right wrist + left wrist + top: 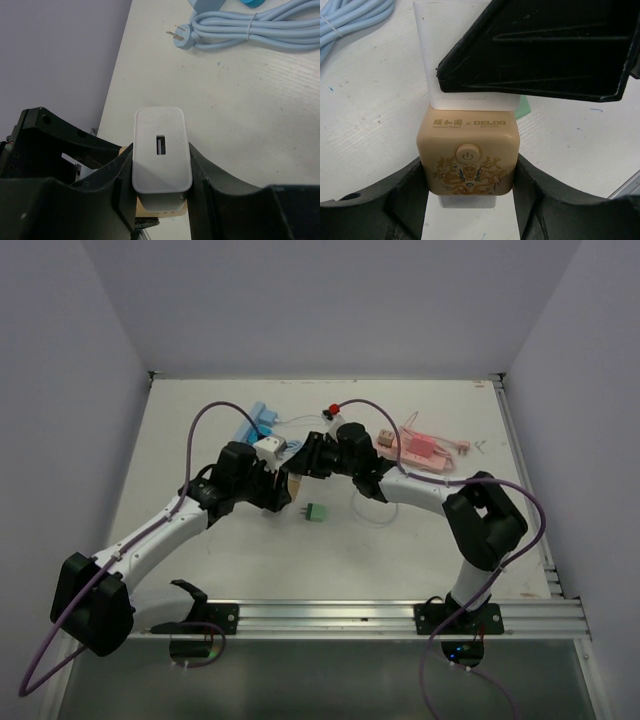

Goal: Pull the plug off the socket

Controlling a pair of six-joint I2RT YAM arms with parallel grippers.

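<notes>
A white table (pixel 300 565) is taking up the whole workspace, with plain pale walls (pixel 330 300) standing on three sides and a metal rail (pixel 350 615) running along its near edge. A coiled light-blue cable (pixel 250 30) is lying toward the far left, a small green connector (pixel 317 512) is sitting near the middle, and a pink piece (pixel 425 450) is resting at the far right. Over the centre, the left gripper (pixel 468 175) is clamping the tan socket (pixel 468 155), its fingers pressing on the two sides. The right gripper (pixel 161 165) is squeezing the white plug (pixel 161 150) by its long sides. The plug is sitting flush in the socket, the two touching end to end. Their shared long axis is running from one gripper to the other, with the plug's slotted end facing the right wrist camera and the socket's button face looking up at the left wrist camera.
</notes>
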